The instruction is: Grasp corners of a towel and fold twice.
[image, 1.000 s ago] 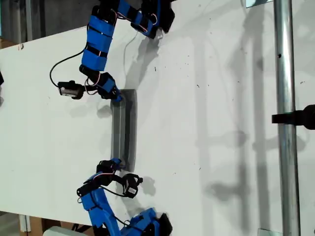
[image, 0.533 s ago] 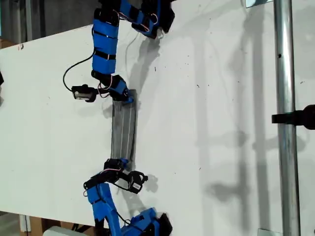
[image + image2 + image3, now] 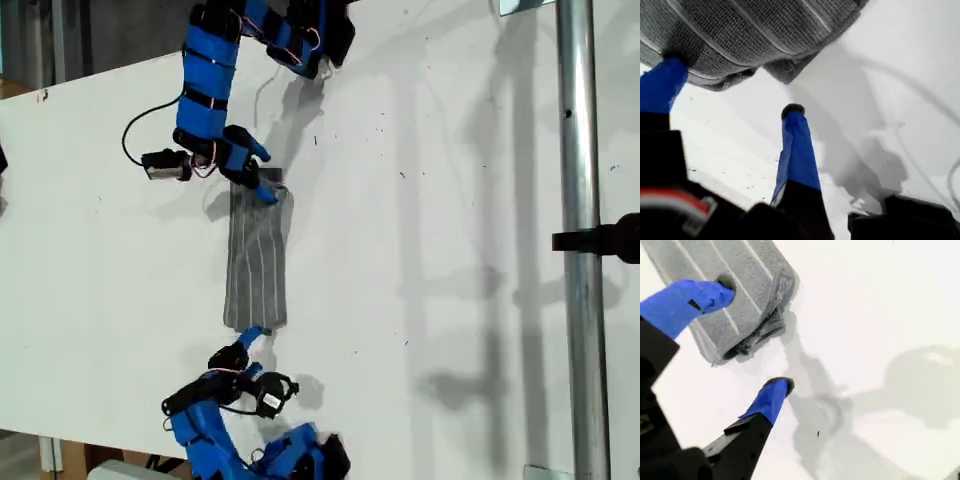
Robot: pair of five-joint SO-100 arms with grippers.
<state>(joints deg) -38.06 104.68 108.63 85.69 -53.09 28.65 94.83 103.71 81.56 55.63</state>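
My first tool (image 3: 734, 84) stands wide open in front of one short end of the grey rectangular cloth towel with thin pale stripes (image 3: 755, 30). One blue fingertip (image 3: 671, 62) hovers above the towel's edge. The other is apart from the towel, over the bare white desk (image 3: 880, 75). A lower layer of fabric peeks out under that end, between the two fingertips.

My second tool (image 3: 752, 335) is also wide open, at the towel's (image 3: 750, 270) other short end. One of its blue fingers (image 3: 690, 300) lies over the striped fabric. The other hovers off the towel, above the desk (image 3: 865, 300) just beside the rumpled, layered corner (image 3: 782, 285).

In the exterior view the towel (image 3: 258, 260) lies flat on the desk (image 3: 420, 250) as a narrow folded strip. It stretches between the two tools, its stripes running from one tool toward the other. Neither tool holds any fabric.
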